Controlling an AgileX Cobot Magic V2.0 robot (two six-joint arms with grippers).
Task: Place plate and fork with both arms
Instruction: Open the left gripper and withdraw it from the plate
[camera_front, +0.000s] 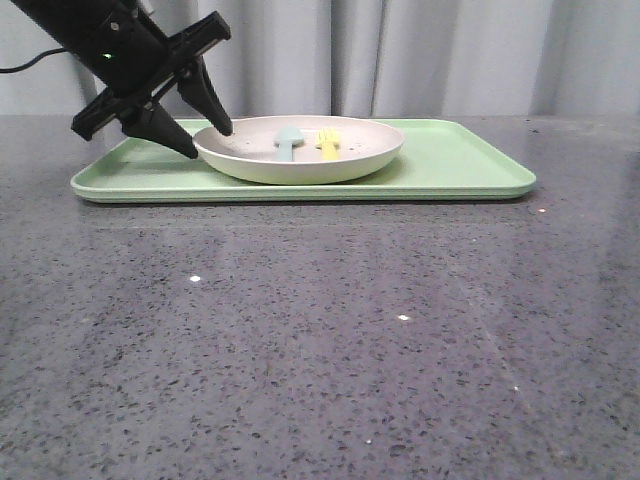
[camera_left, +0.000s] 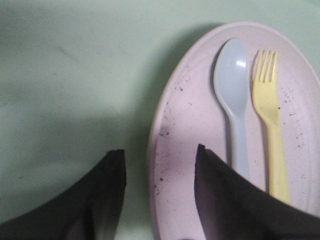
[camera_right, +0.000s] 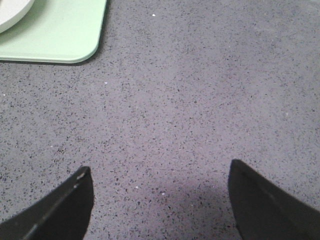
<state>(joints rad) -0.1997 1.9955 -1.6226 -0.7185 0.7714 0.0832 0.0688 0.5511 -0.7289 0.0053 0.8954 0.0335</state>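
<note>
Plate (camera_front: 300, 152) rim between left pincer (camera_front: 211, 140) fingers

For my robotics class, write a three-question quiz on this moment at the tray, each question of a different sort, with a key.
1. True or false: the fork lies inside the plate.
2. Multiple choice: how does the left gripper stand to the plate's rim? A) shut above it B) open, one finger inside the rim and one outside C) far from it
3. Short answer: what lies beside the fork in the plate?

Key: 1 true. 2 B. 3 a pale blue spoon, parallel to the fork. The plate rests on the green tray; the right gripper is open above the bare table.
</note>
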